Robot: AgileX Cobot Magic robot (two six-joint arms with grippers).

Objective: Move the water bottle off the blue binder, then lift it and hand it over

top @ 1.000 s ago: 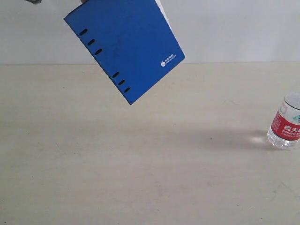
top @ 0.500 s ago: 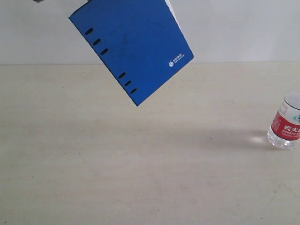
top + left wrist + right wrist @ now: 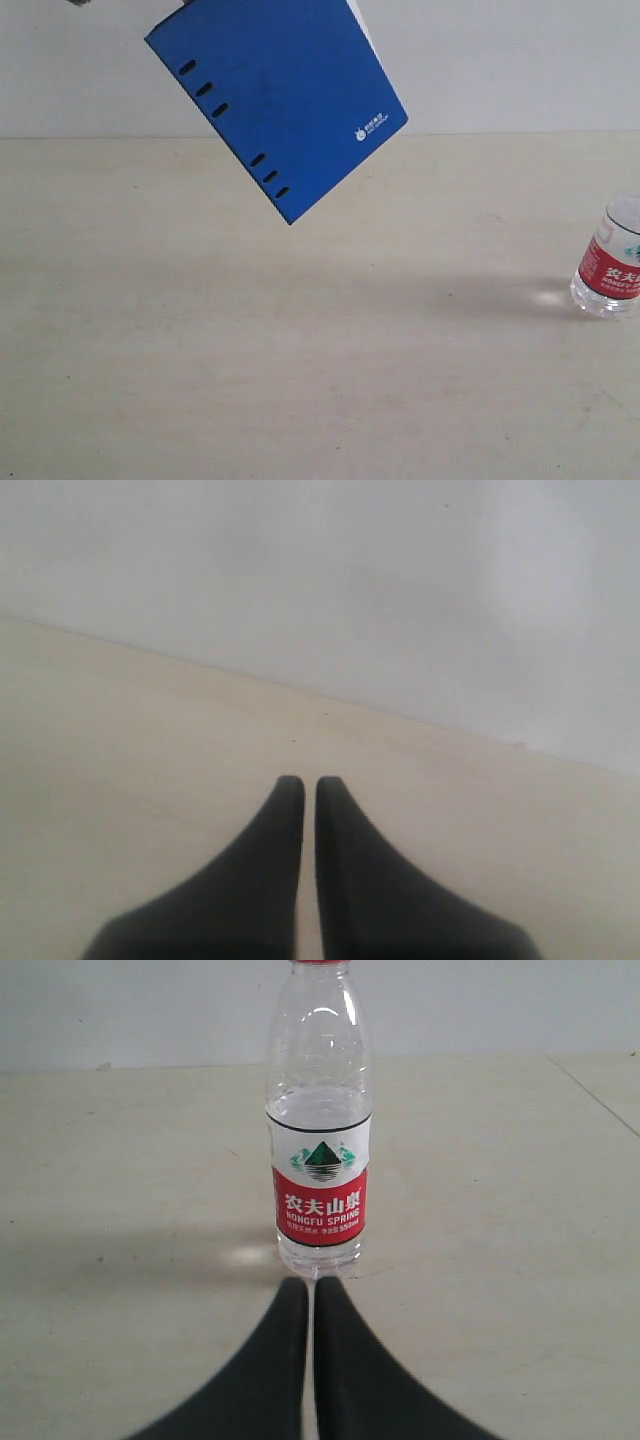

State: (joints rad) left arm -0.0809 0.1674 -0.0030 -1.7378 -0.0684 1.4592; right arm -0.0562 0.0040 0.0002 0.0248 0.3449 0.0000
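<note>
The blue binder (image 3: 275,105) hangs tilted in the air above the far side of the table, its top cut off by the frame, so what holds it is hidden. The water bottle (image 3: 610,270) stands upright on the table at the right edge, apart from the binder. In the right wrist view the bottle (image 3: 320,1160) stands just beyond the tips of my right gripper (image 3: 312,1282), which is shut on nothing. My left gripper (image 3: 302,780) is shut and empty, over bare table facing the wall. Neither gripper shows in the exterior view.
The pale wooden table (image 3: 300,350) runs back to a white wall (image 3: 520,60). A seam in the tabletop (image 3: 595,1095) runs to the right of the bottle in the right wrist view.
The binder has drifted a little to the right in the air, then eased back slightly. The bottle has stayed where it was.
</note>
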